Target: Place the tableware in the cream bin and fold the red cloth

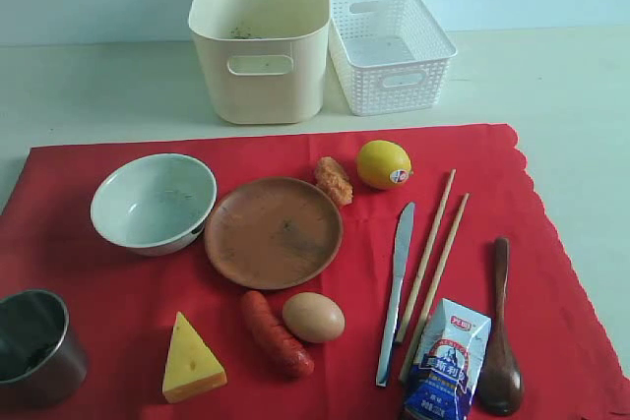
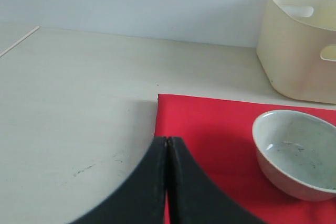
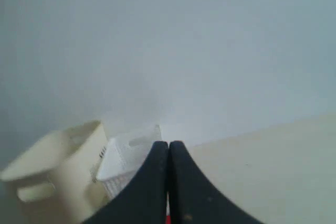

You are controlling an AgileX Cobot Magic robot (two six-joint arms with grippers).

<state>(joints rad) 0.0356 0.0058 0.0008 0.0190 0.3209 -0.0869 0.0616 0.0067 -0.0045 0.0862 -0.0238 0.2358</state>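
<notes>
Nothing binned yet: left gripper [image 2: 167,141] and right gripper [image 3: 169,145] closed, empty. Next, probably: open one, grasp bowl [image 1: 154,202], carry to cream bin [image 1: 261,100].

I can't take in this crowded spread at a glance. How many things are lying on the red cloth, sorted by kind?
Tableware: 6 (pale green bowl, brown plate, steel cup, table knife, pair of chopsticks, wooden spoon)
Food: 5 (lemon, egg, cheese wedge, sausage, orange-brown fried piece)
Packets: 1 (blue-white packet)
Total: 12
</notes>
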